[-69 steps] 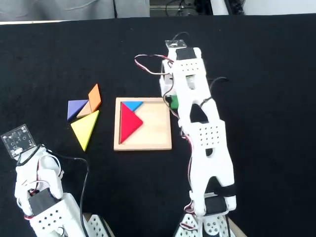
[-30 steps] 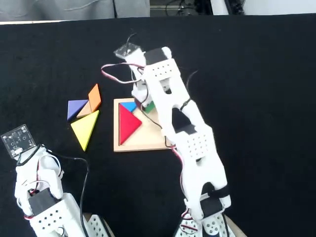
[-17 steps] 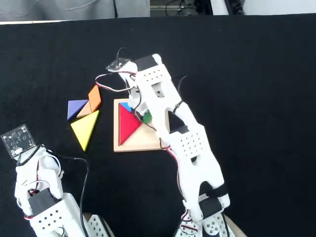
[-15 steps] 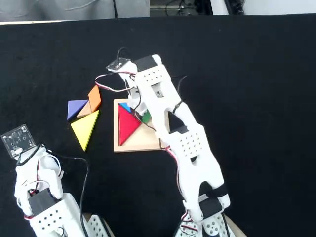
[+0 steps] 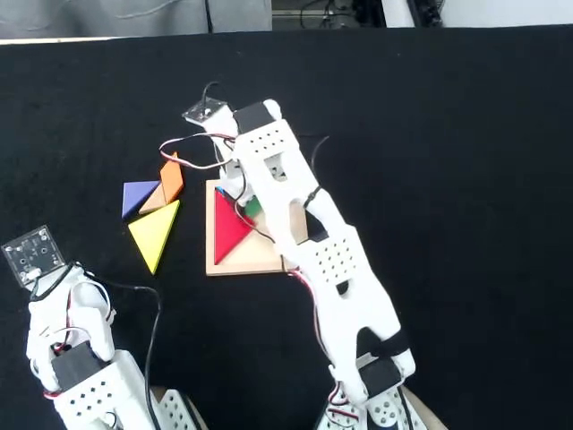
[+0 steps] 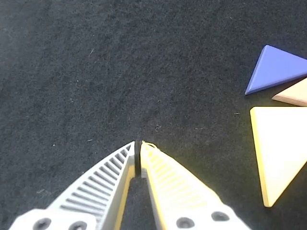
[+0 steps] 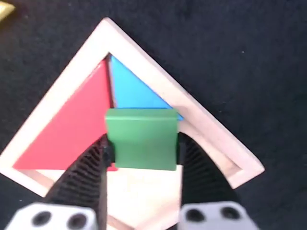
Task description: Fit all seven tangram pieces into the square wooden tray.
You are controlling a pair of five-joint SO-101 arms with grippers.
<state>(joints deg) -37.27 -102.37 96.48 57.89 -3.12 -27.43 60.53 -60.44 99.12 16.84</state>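
The square wooden tray holds a red triangle and a blue triangle in one corner. My right gripper is shut on a green square, held just above the tray where the red triangle and the blue one meet. From above, the green square peeks out under the right arm. A yellow triangle, purple triangle, tan triangle and orange parallelogram lie left of the tray. My left gripper is shut and holds nothing, near the yellow triangle.
The right arm stretches across the tray's right half and hides part of it. The left arm sits at the near left corner of the black cloth. The tray rim stands raised around the pieces.
The right arm swung left with the green square, from beyond the tray's right edge to above the tray's far left part by the blue triangle. The left arm stayed still.
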